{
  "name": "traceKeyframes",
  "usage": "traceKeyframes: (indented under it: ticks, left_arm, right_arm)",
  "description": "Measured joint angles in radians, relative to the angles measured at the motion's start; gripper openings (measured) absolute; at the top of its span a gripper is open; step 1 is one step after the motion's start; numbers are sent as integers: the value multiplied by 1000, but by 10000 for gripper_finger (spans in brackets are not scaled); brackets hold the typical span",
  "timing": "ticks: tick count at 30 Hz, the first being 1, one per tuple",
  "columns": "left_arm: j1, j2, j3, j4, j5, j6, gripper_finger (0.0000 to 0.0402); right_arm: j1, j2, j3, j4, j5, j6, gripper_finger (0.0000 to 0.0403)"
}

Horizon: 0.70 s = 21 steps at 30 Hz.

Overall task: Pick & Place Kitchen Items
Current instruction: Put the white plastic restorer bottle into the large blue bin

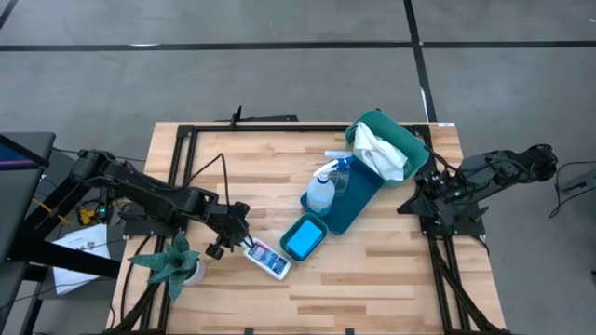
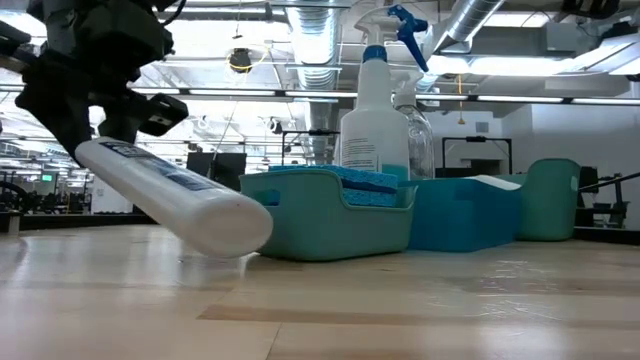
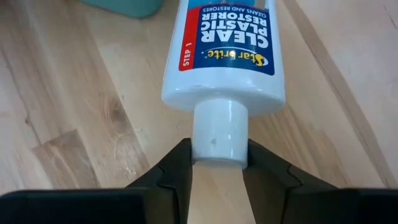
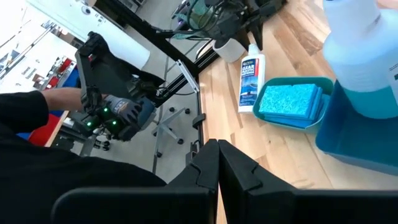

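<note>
White bottle [image 3: 221, 56], label reading "Star brite CLEAR PLASTIC RESTORER, STEP 1", is tilting with its base on the table [image 1: 372, 288], near-left of the teal tub [image 1: 303, 239] of blue sponges [image 1: 301, 240]. Left gripper [image 3: 217, 167] is pinching its cap, fingers partly closed. Spray bottle [image 1: 322, 189] is standing in the tray [image 1: 365, 194] behind. Right gripper [image 4: 217, 163] is waiting far right, fingers together, holding nothing.

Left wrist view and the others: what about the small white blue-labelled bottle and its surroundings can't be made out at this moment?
- Small white blue-labelled bottle: in the left wrist view its far end is cut off by the picture's edge; the left tool grips its neck.
- Low view: the bottle hides its own contact with the wooden table.
- Small teal tray: its wall hides most of the blue sponges.
- Right tool, shut: its fingertips are hidden in the high view.
</note>
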Motion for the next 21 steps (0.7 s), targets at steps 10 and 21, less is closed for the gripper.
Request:
traceKeyframes:
  ticks: [10, 21]
  left_arm:
    - [0, -2, 56, -119, -5, -1, 107]
    - [7, -2, 177, -294, -95, 1, 107]
  right_arm:
    - [0, 0, 0, 8, 9, -9, 0]
    - [0, 0, 0, 30, 23, -39, 0]
